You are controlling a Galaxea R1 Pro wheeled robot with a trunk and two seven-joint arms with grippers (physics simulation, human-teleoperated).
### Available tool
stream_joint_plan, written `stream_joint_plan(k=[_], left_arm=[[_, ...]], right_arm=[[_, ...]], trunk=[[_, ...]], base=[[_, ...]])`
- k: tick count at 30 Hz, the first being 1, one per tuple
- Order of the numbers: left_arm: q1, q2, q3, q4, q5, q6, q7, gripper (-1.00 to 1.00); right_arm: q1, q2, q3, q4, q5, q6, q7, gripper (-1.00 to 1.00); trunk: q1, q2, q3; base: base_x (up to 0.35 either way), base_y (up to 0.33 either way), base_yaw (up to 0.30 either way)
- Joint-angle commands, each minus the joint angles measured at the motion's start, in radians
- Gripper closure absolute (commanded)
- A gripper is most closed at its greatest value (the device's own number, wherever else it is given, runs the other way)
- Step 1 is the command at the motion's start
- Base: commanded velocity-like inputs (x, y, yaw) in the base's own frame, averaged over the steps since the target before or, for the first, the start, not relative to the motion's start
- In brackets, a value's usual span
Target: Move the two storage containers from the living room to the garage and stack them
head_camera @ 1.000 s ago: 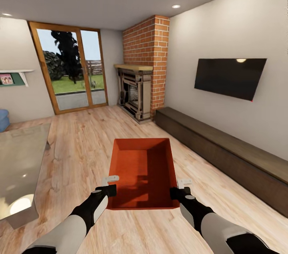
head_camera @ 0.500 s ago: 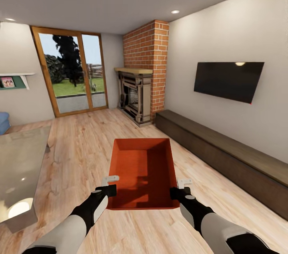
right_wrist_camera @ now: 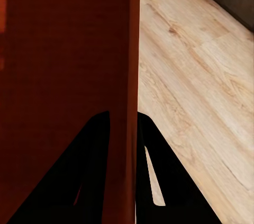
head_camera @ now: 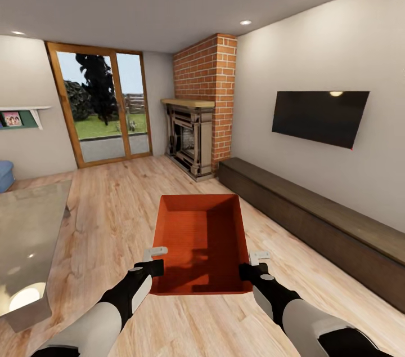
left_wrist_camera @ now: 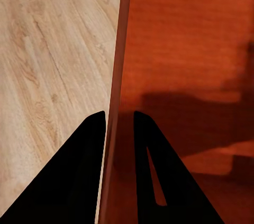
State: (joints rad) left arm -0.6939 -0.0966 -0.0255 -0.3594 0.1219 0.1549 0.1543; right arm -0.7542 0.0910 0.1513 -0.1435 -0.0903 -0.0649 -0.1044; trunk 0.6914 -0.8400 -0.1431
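The view has drifted a little, so the fireplace (head_camera: 194, 134) now sits lower. Both arms reach forward; the left gripper (head_camera: 156, 260) and right gripper (head_camera: 251, 264) pinch the storage container (head_camera: 201, 241) walls above the living room's plank floor (head_camera: 118, 205).

Head high; wrists close on container (head_camera: 201, 241).

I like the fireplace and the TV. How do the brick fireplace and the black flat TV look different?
The red brick fireplace stands on the light wood floor in the corner and rises to the ceiling; the black flat TV hangs off the floor on the beige wall. The fireplace is tall and narrow; the TV is wide and thin. Only the TV is on the robot's right side.
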Motion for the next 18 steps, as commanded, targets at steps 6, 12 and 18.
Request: stream_joint_plan(k=[6,12,18], left_arm=[[-0.001,0.006,0.013,-0.007,-0.016,-0.005,0.019,1.00],[-0.001,0.006,0.013,-0.006,-0.016,-0.005,0.019,1.00],[-0.001,0.006,0.013,-0.006,-0.016,-0.005,0.019,1.00]], right_arm=[[-0.001,-0.001,0.001,0.004,-0.016,-0.004,-0.006,1.00],[-0.001,0.001,0.001,0.004,-0.016,-0.004,-0.006,1.00],[-0.001,0.001,0.001,0.004,-0.016,-0.003,-0.006,1.00]], trunk=[[0.000,-0.001,-0.001],[0.000,-0.001,-0.001],[0.000,-0.001,-0.001]], base=[[0.000,0.000,0.000],[0.000,0.000,0.048],[0.000,0.000,0.239]])
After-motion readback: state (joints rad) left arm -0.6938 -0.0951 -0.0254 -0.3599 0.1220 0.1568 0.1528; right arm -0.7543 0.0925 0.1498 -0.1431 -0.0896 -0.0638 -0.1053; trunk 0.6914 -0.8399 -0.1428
